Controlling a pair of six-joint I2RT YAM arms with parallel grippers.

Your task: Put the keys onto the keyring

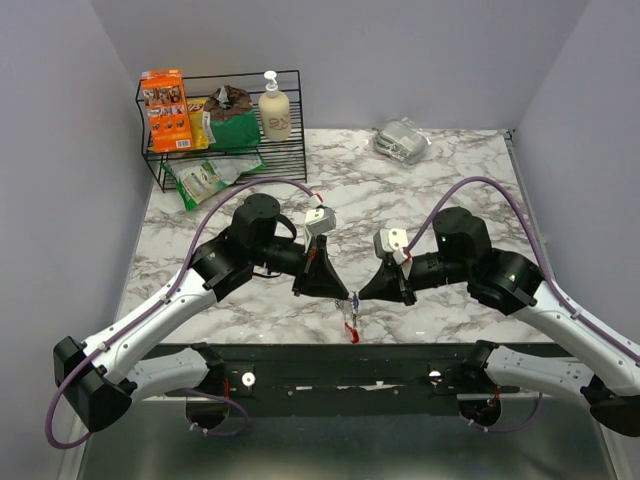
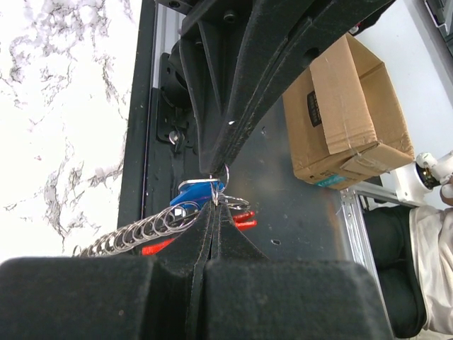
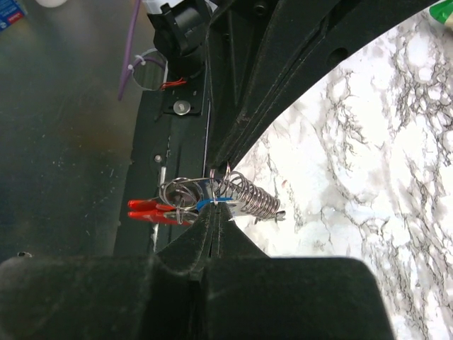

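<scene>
The left claw (image 1: 338, 292) and right claw (image 1: 366, 292) meet tip to tip over the near edge of the marble worktop (image 1: 450, 190). Each is pressed together on the keyring (image 1: 351, 315) held between them. Its silver chain (image 2: 141, 234) trails sideways and the red clip (image 3: 148, 210) hangs beside it. The blue-headed key (image 2: 195, 193) sits just beside the tips. Which link each claw pinches cannot be told.
</scene>
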